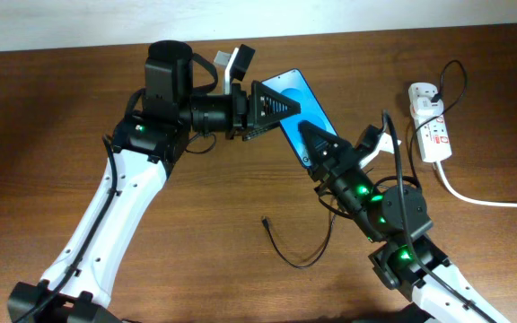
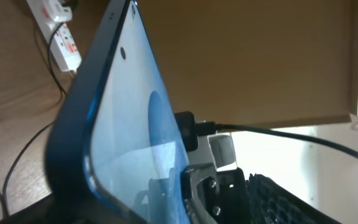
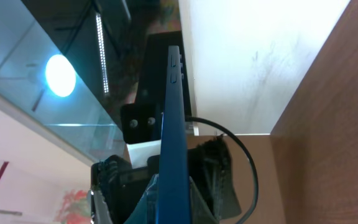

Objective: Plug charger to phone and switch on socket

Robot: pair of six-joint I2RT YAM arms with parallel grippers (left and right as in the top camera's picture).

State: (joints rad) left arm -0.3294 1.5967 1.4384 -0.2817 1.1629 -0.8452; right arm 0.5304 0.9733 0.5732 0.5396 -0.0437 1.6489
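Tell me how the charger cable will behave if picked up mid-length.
Likely floppy: the cable lies in a loose curl, so both ends should droop. Probably light, being so thin. Its free tip may swing and be hard to aim.

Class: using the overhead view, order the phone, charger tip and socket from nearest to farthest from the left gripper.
1. phone, at the left gripper.
2. charger tip, lower mid-table.
3. socket, far right.
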